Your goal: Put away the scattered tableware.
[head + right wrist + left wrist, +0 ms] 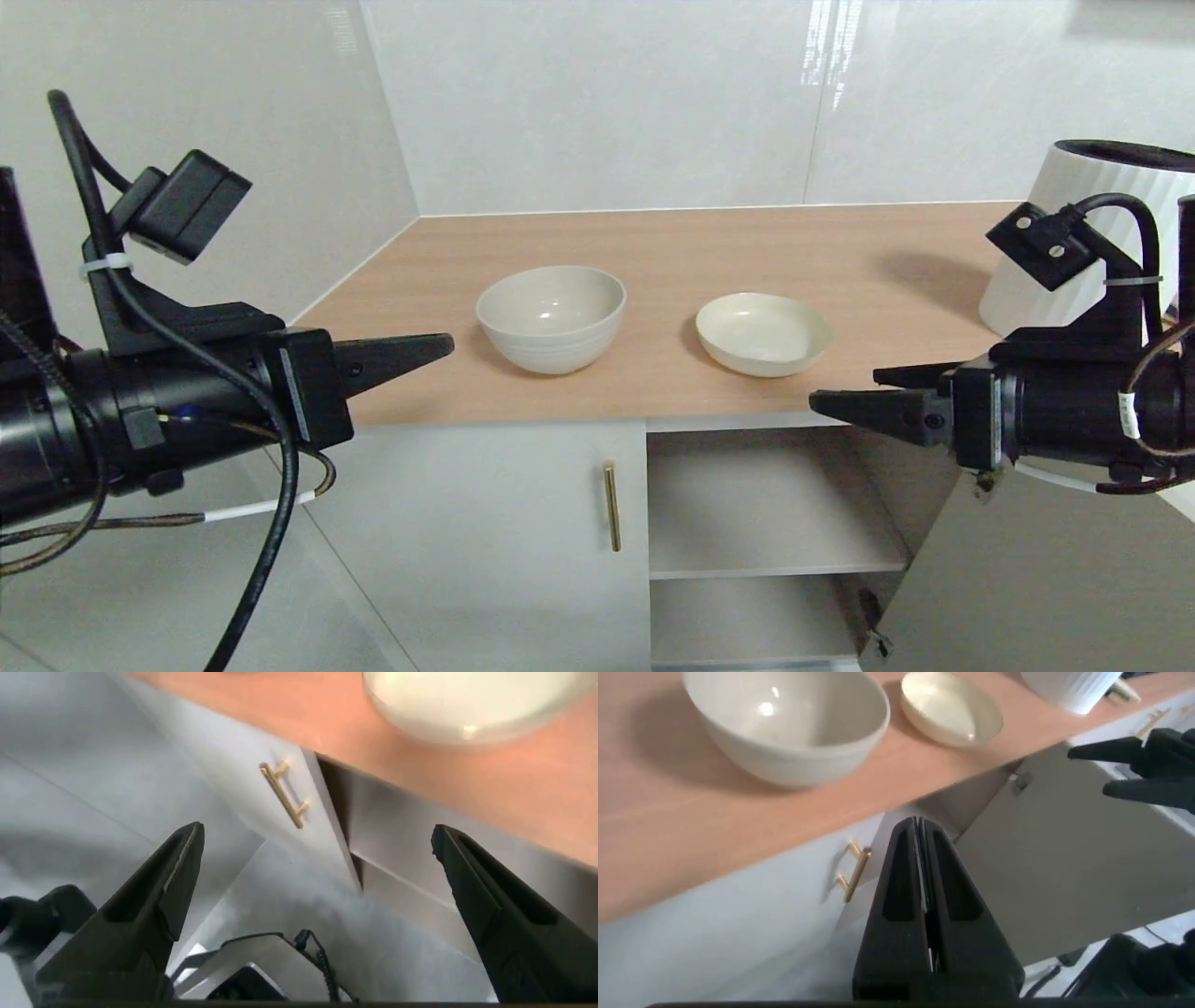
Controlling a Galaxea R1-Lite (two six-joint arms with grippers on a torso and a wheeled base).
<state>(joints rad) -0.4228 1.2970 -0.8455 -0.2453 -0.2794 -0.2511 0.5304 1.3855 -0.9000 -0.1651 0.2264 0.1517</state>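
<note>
Hovering at the front left of the wooden countertop (653, 238), the left gripper (446, 345) has its fingers pressed together on nothing. The right gripper (845, 390) hangs empty with jaws spread wide, just before the counter's front edge above the open cabinet (766, 504). A deep bowl (551, 317) and a shallow dish (763, 333) sit apart on the counter, side by side. A ribbed white container (1074, 233) stands at the far right. Beside the open compartment, the closed door bears a brass handle (611, 504).
</note>
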